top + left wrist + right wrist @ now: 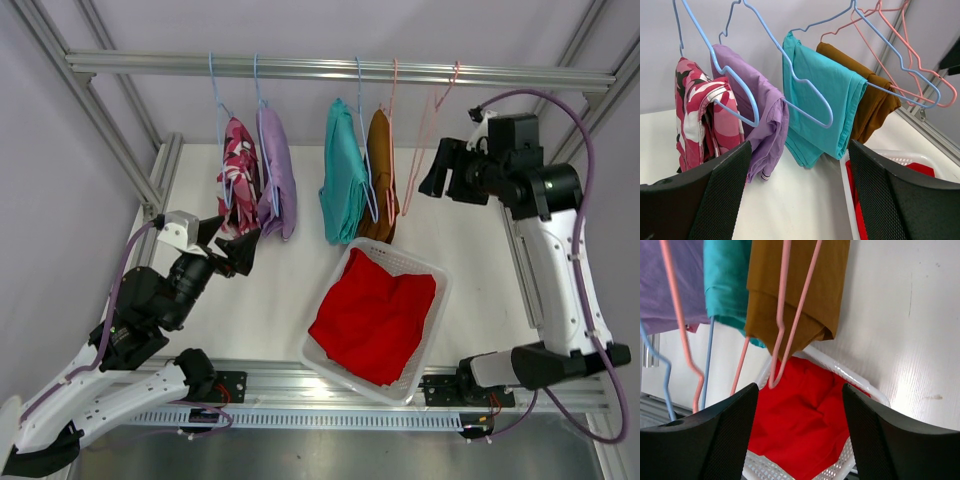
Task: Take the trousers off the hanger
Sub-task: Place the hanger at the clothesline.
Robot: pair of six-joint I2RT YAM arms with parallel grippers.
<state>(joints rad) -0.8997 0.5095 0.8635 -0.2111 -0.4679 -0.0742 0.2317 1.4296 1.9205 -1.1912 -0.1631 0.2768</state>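
**Both claws open; 4 trousers on the rail, red pair in the basket**

Closest to the left wrist lens, the left gripper point(800, 165) has its 2 black mesh-faced fingers point(722, 195) spread wide with nothing between them. It faces the row of hanging garments from low on the left side of the table point(470, 250).

The right gripper point(800, 390) also has its jaws apart and clamps nothing. It is raised at the right end of the rail point(340, 68). In its wrist view a pink hanger point(782, 315) crosses the rust-brown trousers point(800, 285), and the hanger's lower bend hangs in line with the gap between the fingers. Neither finger is closed on it.

4 trousers hang folded over wire hangers. From left to right they are the camouflage trousers point(238, 160), the lilac trousers point(273, 160), the teal trousers point(343, 185) and the rust-brown pair.

The red trousers point(375, 315) lie crumpled in the white basket point(432, 265), which sits on the table just below the teal and rust-brown pairs.
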